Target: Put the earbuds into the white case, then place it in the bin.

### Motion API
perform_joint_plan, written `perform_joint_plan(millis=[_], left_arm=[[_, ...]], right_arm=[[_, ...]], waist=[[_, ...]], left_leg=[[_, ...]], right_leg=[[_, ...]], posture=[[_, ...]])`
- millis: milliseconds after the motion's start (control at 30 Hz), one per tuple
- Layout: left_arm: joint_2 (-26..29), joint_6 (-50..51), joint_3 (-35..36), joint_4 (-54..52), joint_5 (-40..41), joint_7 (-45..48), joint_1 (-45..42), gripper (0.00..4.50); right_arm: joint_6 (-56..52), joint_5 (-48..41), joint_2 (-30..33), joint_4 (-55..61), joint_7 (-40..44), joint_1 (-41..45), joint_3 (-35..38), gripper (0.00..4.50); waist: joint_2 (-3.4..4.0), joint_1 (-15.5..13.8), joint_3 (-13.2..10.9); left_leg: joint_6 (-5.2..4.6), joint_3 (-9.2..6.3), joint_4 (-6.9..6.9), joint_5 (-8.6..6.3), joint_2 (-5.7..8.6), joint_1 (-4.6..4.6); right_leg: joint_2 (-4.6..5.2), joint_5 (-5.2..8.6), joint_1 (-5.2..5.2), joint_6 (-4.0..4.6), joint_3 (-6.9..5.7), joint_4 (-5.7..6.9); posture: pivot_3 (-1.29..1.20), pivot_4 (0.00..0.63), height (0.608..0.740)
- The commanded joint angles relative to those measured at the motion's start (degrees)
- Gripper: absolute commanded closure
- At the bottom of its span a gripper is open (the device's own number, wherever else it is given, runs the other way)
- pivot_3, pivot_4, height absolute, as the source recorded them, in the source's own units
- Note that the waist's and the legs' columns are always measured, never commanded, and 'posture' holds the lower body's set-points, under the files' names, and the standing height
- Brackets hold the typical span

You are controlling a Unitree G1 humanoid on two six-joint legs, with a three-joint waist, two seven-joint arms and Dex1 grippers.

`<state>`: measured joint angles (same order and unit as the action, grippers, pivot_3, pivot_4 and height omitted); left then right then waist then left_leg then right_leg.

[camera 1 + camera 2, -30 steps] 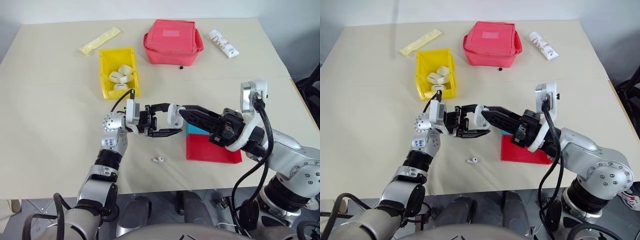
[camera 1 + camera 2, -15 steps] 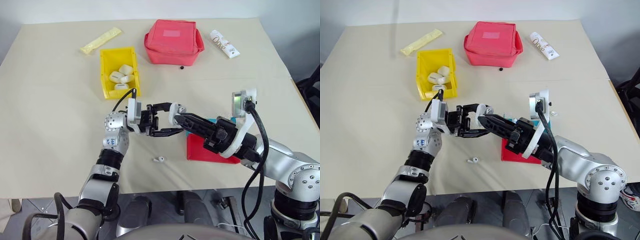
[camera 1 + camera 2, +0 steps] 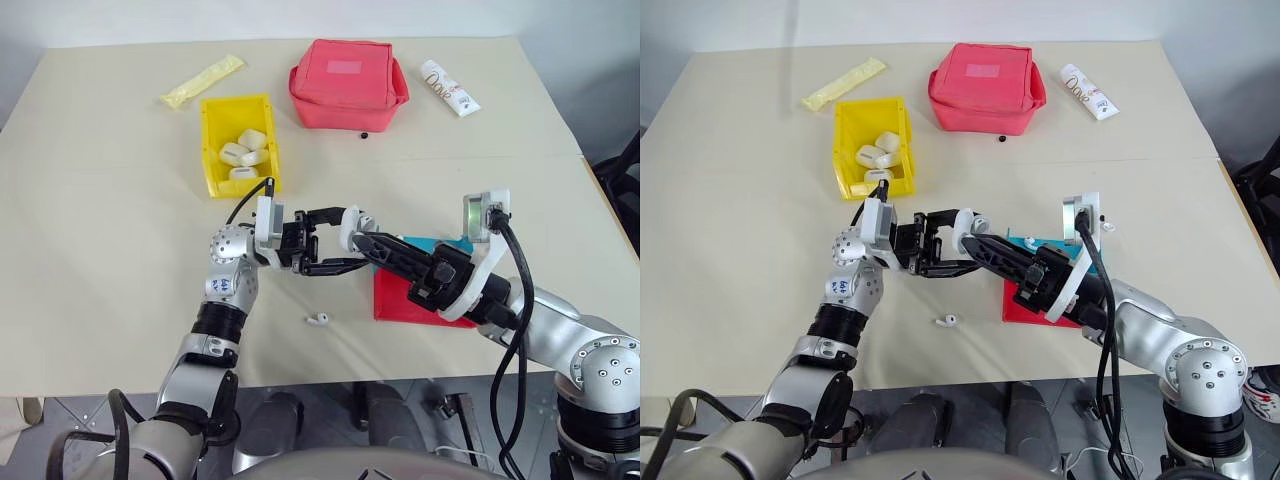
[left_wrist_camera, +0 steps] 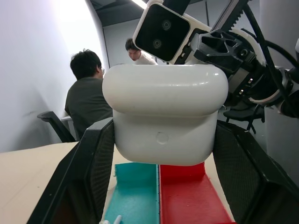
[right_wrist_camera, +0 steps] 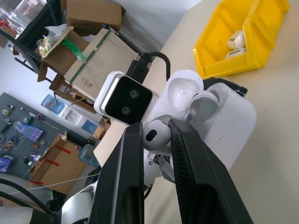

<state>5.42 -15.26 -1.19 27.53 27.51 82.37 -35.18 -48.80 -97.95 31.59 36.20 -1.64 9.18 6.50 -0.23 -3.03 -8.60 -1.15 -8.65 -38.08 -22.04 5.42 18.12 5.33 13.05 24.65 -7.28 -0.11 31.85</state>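
Right arm lowered, rolled since earlier frame. Left gripper [image 3: 330,240] clamps open white case [image 4: 165,119] above red tray [image 3: 420,295]; right gripper [image 5: 156,135] pinches earbud [image 5: 155,134] (glossy, slippery, light—hold stem). Second earbud [image 3: 318,320] beside tray.

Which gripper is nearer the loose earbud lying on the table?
Left. The left gripper holds the white case above and just behind the earbud on the table; the right gripper, pinching another earbud, reaches in from the right.
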Motion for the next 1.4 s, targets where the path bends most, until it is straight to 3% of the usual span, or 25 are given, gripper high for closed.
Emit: perform_joint_plan(millis=[33,333,1400], left_arm=[[-0.03,0.91,0.45,-5.94,2.93,0.2,-0.03,1.72],[0.6,0.96,0.94,-7.93,2.79,-0.53,1.73,1.72],[2.11,2.63,-1.71,-11.7,2.17,0.73,4.4,1.72]], right_arm=[[1.16,4.44,2.13,-2.46,-0.29,-1.57,1.02,4.05],[-0.82,8.61,5.08,-3.57,-0.42,-3.53,-1.55,4.05],[-1.51,5.93,7.39,-4.93,-1.18,2.63,-4.01,4.05]], waist=[[0.0,-0.09,0.0],[0.0,-0.07,0.0],[0.0,-0.12,0.0]], left_leg=[[0.0,0.0,0.0,0.0,0.01,0.0],[-0.01,0.0,0.0,0.01,0.0,0.0],[-0.01,-0.02,0.0,0.01,0.0,0.01]], right_leg=[[0.0,0.0,-0.01,0.0,0.0,0.0],[0.01,0.0,-0.02,-0.01,0.0,-0.03],[0.07,-0.01,-0.03,-0.01,-0.02,-0.07]], posture=[[0.0,0.15,0.74],[0.0,0.15,0.74],[0.0,0.15,0.74]])
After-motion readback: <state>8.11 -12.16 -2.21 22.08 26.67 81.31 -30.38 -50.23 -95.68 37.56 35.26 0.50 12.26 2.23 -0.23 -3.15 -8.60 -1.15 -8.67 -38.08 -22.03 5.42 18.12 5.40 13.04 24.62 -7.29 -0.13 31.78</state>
